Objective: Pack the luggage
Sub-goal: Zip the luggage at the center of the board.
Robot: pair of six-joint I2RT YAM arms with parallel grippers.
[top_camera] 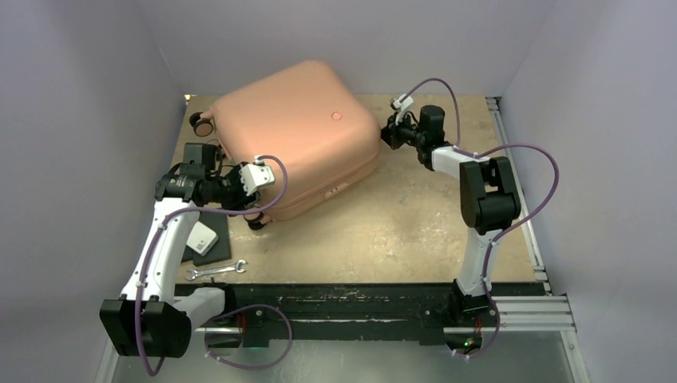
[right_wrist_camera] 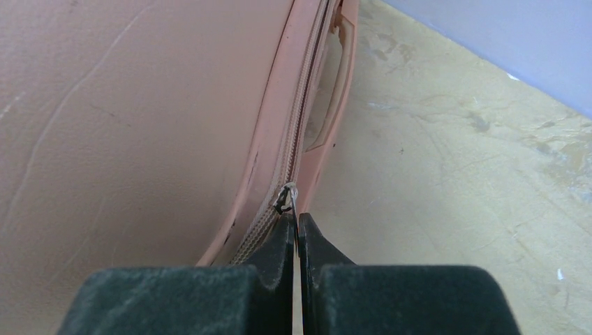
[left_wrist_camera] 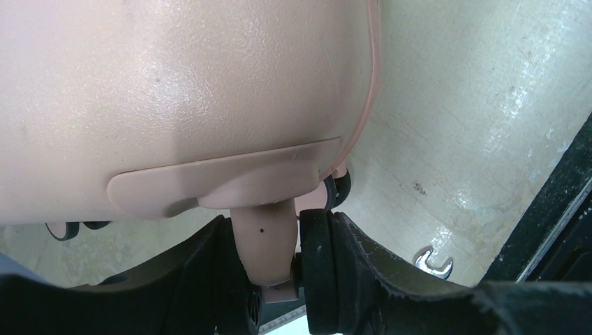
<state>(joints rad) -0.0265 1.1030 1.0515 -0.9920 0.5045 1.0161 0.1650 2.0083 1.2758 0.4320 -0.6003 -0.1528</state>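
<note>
light: bright, diffuse overhead | shadows: soft | glare: mild sheen on luggage [left_wrist_camera: 160,77] | focus: wrist foregrounds blurred

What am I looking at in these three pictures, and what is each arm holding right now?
You are looking at two robot arms bolted at the near edge of a table. Each arm ends in a two-finger gripper. The wide picture comes from a fixed camera above and behind the arms. The other two come from cameras on the wrists, looking along the fingers.

The pink luggage lies flat on the table. A wrench and a black pad lie near the left arm.

In the left wrist view, the left gripper appears clamped around a wheel mount at the luggage's corner. In the right wrist view, the right gripper is shut on the zipper pull at the luggage's seam.
</note>
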